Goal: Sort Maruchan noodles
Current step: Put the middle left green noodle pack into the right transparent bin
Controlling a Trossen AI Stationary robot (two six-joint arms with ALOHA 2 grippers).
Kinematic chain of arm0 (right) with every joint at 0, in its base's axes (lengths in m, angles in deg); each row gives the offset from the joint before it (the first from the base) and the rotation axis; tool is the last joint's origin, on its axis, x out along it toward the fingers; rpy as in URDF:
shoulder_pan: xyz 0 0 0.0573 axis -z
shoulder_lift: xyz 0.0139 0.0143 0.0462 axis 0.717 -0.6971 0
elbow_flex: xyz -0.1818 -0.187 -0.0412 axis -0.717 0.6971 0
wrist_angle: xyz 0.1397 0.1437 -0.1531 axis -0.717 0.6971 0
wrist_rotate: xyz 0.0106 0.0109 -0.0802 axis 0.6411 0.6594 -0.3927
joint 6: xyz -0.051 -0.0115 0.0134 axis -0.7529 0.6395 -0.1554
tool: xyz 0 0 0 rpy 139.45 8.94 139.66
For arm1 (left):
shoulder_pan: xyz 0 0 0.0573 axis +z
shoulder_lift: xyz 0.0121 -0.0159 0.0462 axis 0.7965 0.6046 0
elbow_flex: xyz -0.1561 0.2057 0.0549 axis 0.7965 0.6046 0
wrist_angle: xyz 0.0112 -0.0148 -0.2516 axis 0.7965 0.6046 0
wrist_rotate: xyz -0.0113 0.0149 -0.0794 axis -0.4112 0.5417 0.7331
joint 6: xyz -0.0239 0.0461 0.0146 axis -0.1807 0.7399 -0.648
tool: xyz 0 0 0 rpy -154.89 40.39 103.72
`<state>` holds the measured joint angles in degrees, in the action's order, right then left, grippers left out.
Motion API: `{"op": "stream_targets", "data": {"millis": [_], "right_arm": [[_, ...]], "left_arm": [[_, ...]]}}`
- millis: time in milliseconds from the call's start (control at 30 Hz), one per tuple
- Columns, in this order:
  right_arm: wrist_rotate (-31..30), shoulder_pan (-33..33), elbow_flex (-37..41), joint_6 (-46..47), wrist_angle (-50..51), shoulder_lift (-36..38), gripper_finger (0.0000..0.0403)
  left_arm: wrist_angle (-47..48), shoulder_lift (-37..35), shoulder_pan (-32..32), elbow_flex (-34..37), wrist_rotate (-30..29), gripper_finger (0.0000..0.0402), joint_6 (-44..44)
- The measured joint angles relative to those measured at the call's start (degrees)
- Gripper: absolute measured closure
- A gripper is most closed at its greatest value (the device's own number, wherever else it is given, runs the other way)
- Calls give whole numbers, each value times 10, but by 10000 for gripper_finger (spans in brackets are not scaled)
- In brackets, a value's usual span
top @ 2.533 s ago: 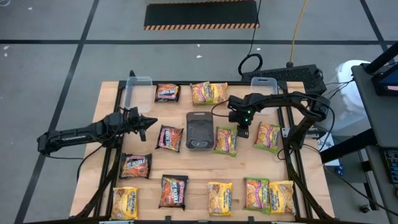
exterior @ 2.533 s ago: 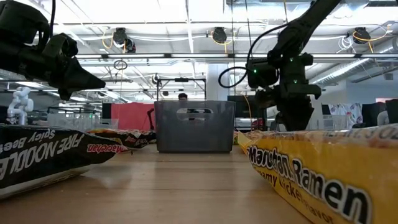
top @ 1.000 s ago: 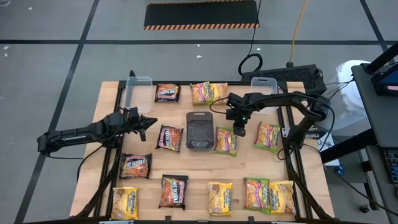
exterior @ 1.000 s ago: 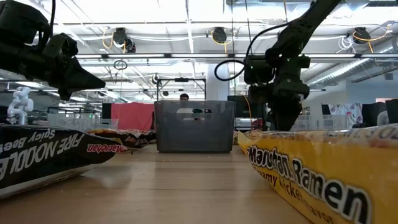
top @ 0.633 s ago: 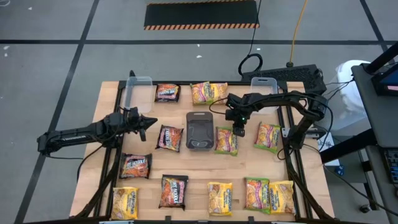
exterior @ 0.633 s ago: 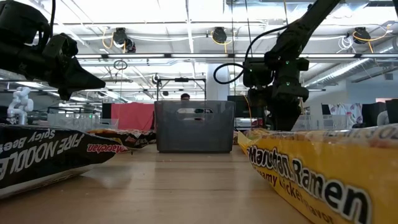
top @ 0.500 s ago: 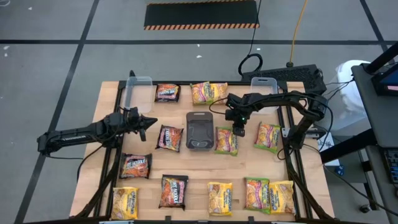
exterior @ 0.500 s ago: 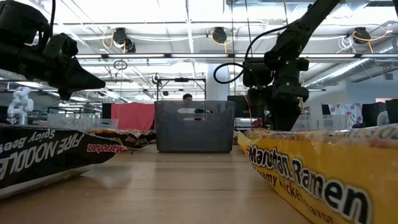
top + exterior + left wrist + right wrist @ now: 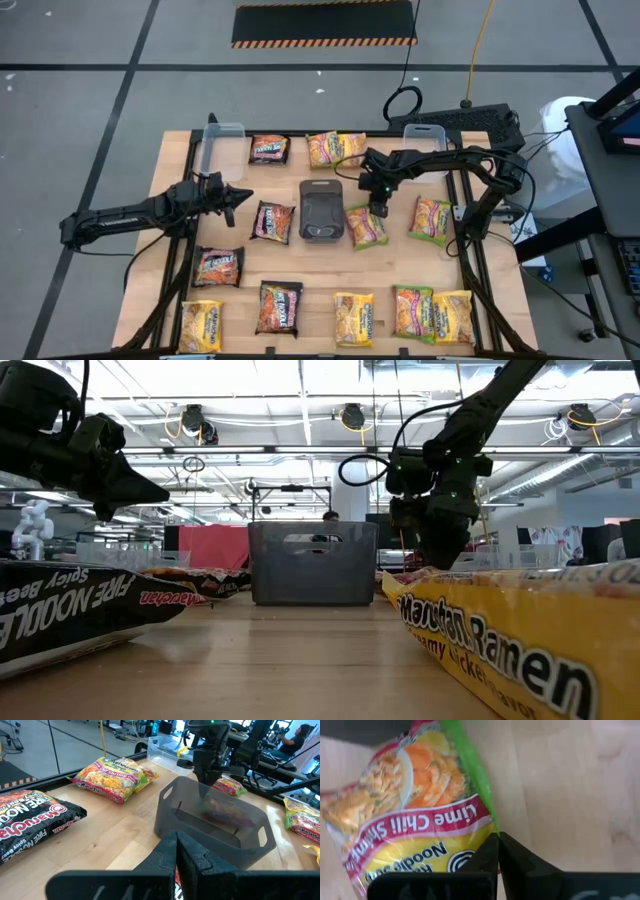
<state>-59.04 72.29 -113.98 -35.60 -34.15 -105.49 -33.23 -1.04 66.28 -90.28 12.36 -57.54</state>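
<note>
A dark grey tray (image 9: 321, 209) is seen at the middle of the wooden table (image 9: 300, 270). Two clear tubs (image 9: 224, 140) (image 9: 424, 134) are set at the table's far corners.

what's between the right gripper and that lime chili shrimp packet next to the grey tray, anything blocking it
Nothing visible. The right gripper is already shut on the edge of the lime chili shrimp packet, which lies tilted on the wood right beside the grey tray. The left gripper waits shut, apart from both.
</note>
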Motion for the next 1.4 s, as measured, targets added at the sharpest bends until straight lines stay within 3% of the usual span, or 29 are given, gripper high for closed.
{"op": "stream_targets", "data": {"millis": [267,533,967,1400], "right_arm": [[0,0,0,5,4,7,403],[-6,-4,0,27,15,81,403],[-122,-3,0,53,41,223,403],[-219,-3,0,45,37,277,403]], "left_arm": [[0,0,0,0,0,396,0],[0,0,0,0,0,396,0],[0,0,0,0,0,396,5],[0,0,0,0,0,396,5]]}}
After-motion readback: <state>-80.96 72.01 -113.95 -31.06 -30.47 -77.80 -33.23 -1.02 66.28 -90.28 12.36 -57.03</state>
